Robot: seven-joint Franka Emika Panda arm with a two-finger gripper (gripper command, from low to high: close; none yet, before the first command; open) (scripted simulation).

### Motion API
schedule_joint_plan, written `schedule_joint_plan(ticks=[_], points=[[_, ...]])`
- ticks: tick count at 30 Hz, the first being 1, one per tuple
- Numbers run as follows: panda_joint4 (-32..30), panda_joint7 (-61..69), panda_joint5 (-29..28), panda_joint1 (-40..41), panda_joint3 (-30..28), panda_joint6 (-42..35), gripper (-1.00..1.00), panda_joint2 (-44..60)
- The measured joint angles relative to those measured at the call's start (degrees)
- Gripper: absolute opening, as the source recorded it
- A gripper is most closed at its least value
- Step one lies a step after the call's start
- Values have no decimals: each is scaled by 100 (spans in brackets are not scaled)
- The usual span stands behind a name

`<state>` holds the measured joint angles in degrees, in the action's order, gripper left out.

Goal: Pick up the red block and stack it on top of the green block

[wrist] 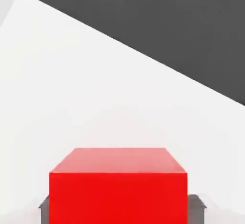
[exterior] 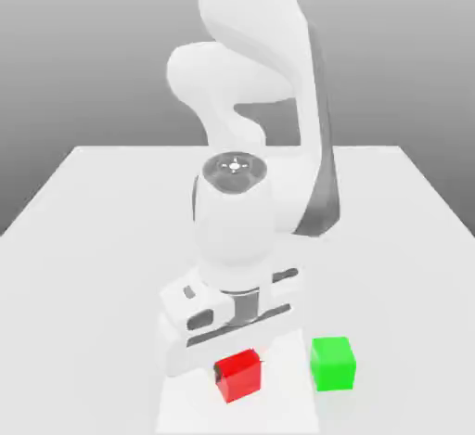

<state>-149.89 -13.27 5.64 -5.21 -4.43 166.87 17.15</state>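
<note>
– So, where's the red block (exterior: 238,374)?

– Near edge of the table (exterior: 83,238), just left of the green block (exterior: 332,363) in the exterior view, apart from it. The gripper (exterior: 234,354) is shut on it.

– How to do it well?

– Lift straight, clear the green top, then across.

– Long axis?

– None; a cube, turned slightly.

We see a plain white table (exterior: 93,238) filling the lower half of the exterior frame, its far edge running straight across the middle. Behind it a bare grey backdrop (exterior: 83,44) darkens from the top down. Even, soft light casts faint shadows.
</note>
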Motion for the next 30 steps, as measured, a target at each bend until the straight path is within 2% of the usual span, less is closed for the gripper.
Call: schedule_joint_plan(ticks=[2,8,12,14,18,19,25,30], points=[[0,-3,-6,9,7,9,-100,6],[-164,-295,-378,-140,-80,-902,-100,-1074],[-240,-540,-511,-1103,478,-1425,-100,-1675],[-246,-599,-542,-1709,503,-1316,-100,-1574],[-217,-586,-505,-1449,338,-615,-100,-845],[-213,-583,-500,-1443,336,-502,100,-726],[-210,-580,-496,-1439,335,-442,100,-667],[-244,-608,-537,-1447,314,-1181,100,-1443]])
